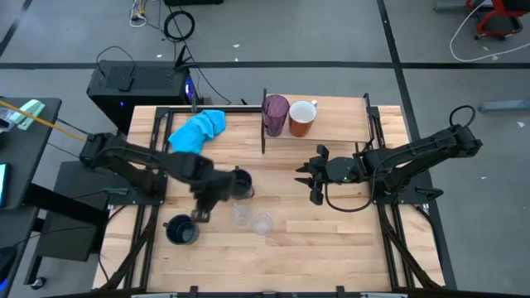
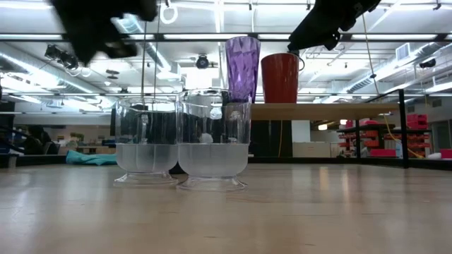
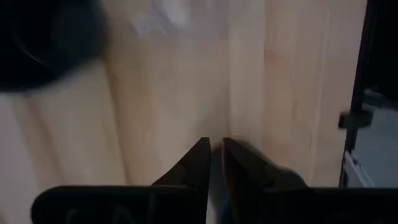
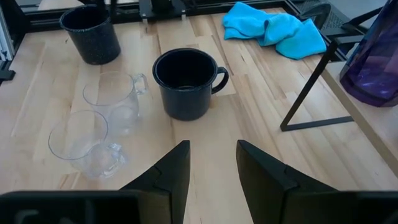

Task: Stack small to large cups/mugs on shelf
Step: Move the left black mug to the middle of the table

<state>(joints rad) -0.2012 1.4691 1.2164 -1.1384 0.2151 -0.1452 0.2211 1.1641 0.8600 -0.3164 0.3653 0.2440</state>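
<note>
Two clear glasses (image 2: 180, 144) nearest, touching, just beside left jaws (image 1: 201, 213), nearly closed, empty. Risk: clipping glasses or navy mug (image 4: 185, 82). Right jaws (image 4: 212, 163) open, empty, facing mug. Tumbler (image 1: 276, 114), orange mug (image 1: 302, 118) on shelf (image 1: 339, 120).

no readable text, no labels, no brands, no numbers

There were two dark navy mugs (image 4: 185, 83) (image 4: 91, 32) and two small clear glasses (image 4: 114, 99) (image 4: 79, 142) on the tabletop. One purple tumbler (image 1: 275, 113) and one orange mug (image 1: 301, 117) stood on the single shelf (image 1: 339, 117). One blue cloth (image 1: 199, 129) lay nearby.
</note>
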